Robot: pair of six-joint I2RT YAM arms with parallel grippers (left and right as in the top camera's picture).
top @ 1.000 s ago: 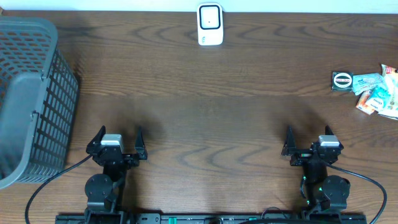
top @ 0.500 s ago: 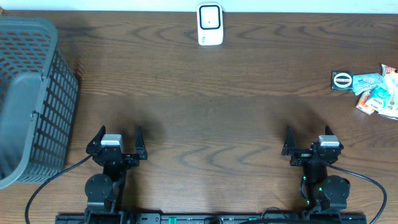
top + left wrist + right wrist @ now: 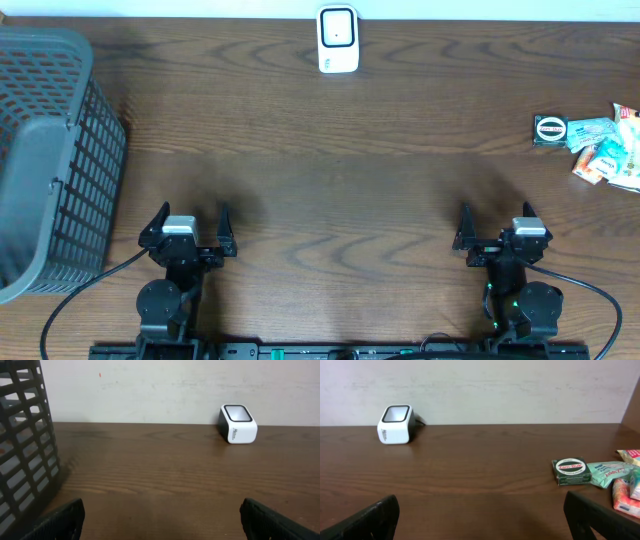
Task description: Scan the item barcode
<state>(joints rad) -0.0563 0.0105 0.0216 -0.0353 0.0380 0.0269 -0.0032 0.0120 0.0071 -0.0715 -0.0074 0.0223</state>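
1 white scanner stands at the far edge of the table. Far to the scanner's left is 1 grey basket. Far to its right lie the items: 1 dark green box just beside a small heap of packets too overlapped to count. The 2 pincers, left gripper and right gripper, sit well nearer the robot than the scanner, 1 to each side of it, both with fingers spread wide and holding nothing.

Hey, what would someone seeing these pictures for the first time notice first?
Probably the white scanner, standing alone at the far edge of the wooden table, near its middle. Next, the big grey basket filling the left side, and the colourful packets heaped at the right edge.
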